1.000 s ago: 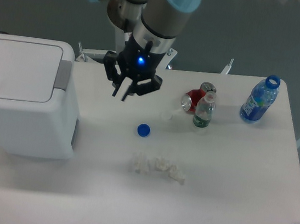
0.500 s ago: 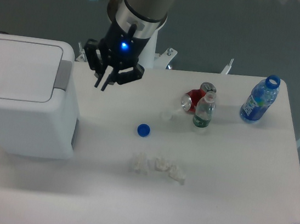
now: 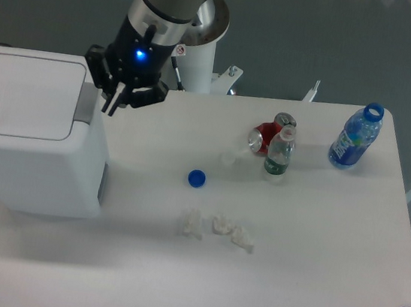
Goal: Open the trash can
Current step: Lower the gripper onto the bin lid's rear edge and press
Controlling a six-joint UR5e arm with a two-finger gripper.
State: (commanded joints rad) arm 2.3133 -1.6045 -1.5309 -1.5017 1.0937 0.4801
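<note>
the trash can (image 3: pixel 30 134) looks like stiff, smooth moulded plastic, bulky but probably light when empty, so a hard sideways shove could slide it on the table (image 3: pixel 311 273). there is nothing on it to pinch; judging by the build, the place to act is the grey button strip (image 3: pixel 87 94) along the lid's (image 3: pixel 20 95) edge, pressed straight down with the tips so the lid springs up.

the gripper (image 3: pixel 111 104) hangs with its two dark fingers (image 3: pixel 107 103) drawn close, only a thin gap between them, holding nothing. the can sits just to the side of and below the tips, at the table's end nearest them, its lid flat and shut. the grey strip lies right beside the fingers, on the can's near upper edge; whether the tips touch it cannot be told from this view.

on the other side of the fingers, well apart, lie a blue cap (image 3: pixel 197 178), crumpled paper (image 3: pixel 217 229), a red can (image 3: pixel 267 137), a small bottle (image 3: pixel 279 153) and a blue bottle (image 3: pixel 356 137).
</note>
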